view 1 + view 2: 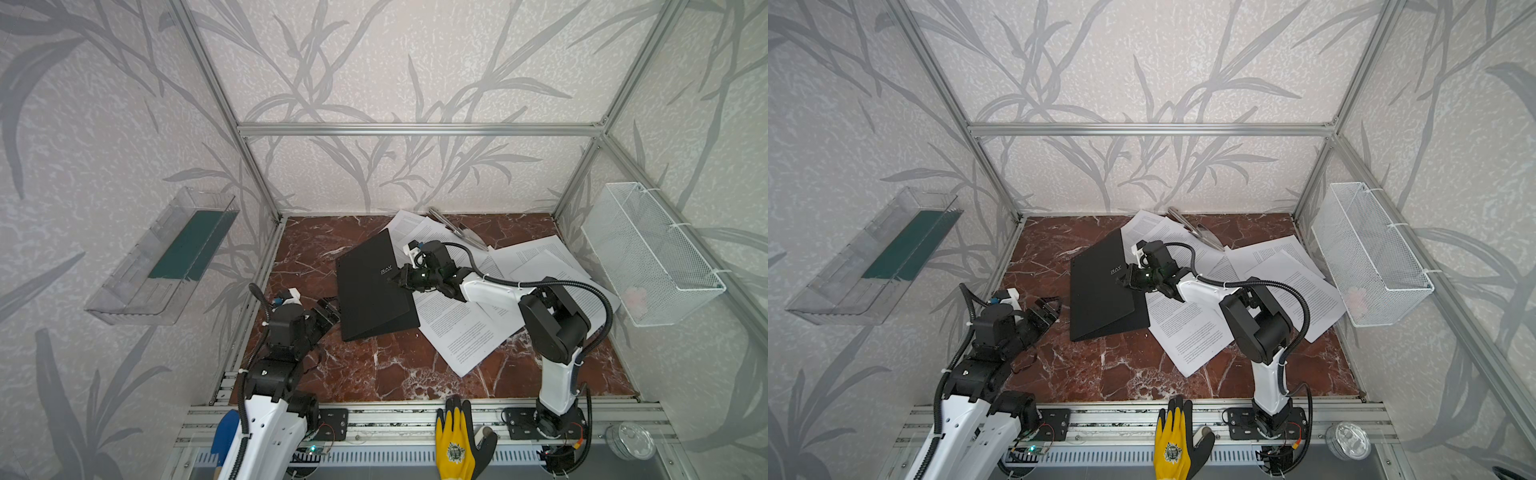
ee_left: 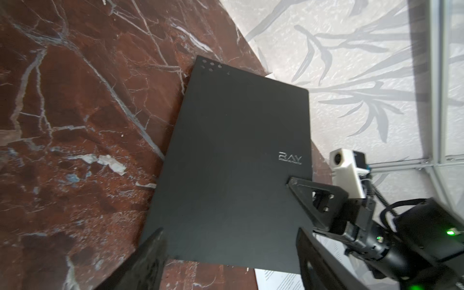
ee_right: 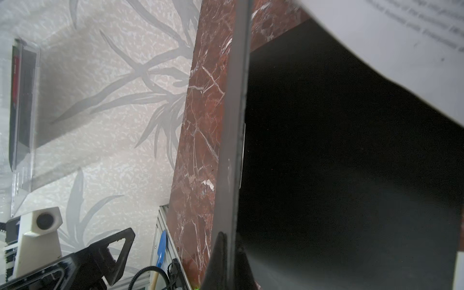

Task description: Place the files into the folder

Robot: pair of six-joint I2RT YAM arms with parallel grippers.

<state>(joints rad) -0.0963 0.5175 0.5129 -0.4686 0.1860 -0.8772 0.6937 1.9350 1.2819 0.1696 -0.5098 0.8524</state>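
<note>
The matte-black folder point(image 1: 370, 286) point(image 1: 1100, 286) lies mid-table with its RAY-marked cover tilted up along the right edge. My right gripper point(image 1: 392, 280) point(image 1: 1121, 280) is shut on that cover edge, which shows as a thin grey strip between the fingers in the right wrist view point(image 3: 229, 241). The dark inside of the folder point(image 3: 339, 163) gapes beside it. My left gripper point(image 1: 330, 309) point(image 1: 1050, 309) stands open just off the folder's left edge, holding nothing; its left wrist view point(image 2: 231, 233) faces the cover point(image 2: 233, 163). The files point(image 1: 457, 328) point(image 1: 1187, 332) point(image 3: 401, 50) lie fanned out to the right of the folder.
A clear wall tray holding a dark green panel point(image 1: 166, 266) hangs on the left. On the right wall is a white wire basket point(image 1: 652, 257). A silver metal piece point(image 1: 457, 228) rests on the far sheets. At the front rail lie a yellow glove point(image 1: 455, 444) and a round clear lid point(image 1: 631, 440).
</note>
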